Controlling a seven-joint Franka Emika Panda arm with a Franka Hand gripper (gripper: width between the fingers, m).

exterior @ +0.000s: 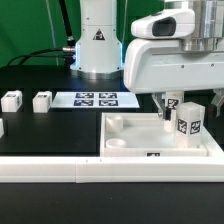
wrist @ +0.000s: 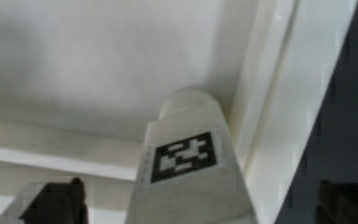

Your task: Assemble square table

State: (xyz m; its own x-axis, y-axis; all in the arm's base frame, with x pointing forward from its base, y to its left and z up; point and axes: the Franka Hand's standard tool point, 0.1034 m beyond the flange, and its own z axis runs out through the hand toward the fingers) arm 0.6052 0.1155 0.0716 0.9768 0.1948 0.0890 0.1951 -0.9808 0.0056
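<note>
Nearest to the wrist camera you see the two dark fingertips [wrist: 57, 203] of the claw [wrist: 204, 202]. They stand wide apart, one on each side of a leg [wrist: 190, 125], and neither touches it. The claw is released and carries nothing. The leg stands upright on the slab [exterior: 128, 140], in the part at the exterior view's right, close to the raised rim. The slab lies at the front edge of the worktop [exterior: 50, 135], against the rail [exterior: 60, 172]. A second leg [exterior: 42, 100] and a third leg [exterior: 12, 100] lie on the worktop at the exterior view's left, well apart from the slab. The second is near the marker board [exterior: 95, 99].

I judge the leg to be light, stiff plastic with smooth sides, so it may slip or tip. You should take it on two opposite flat sides, about the middle of its height. The slab looks too wide for the claw; only its rim could be gripped.

You cannot see whether the leg's foot sits in a socket. Under the claw a small tagged shape [exterior: 172, 103] is hard to identify. At the exterior view's left, one more white piece [exterior: 2, 128] is cut off.
</note>
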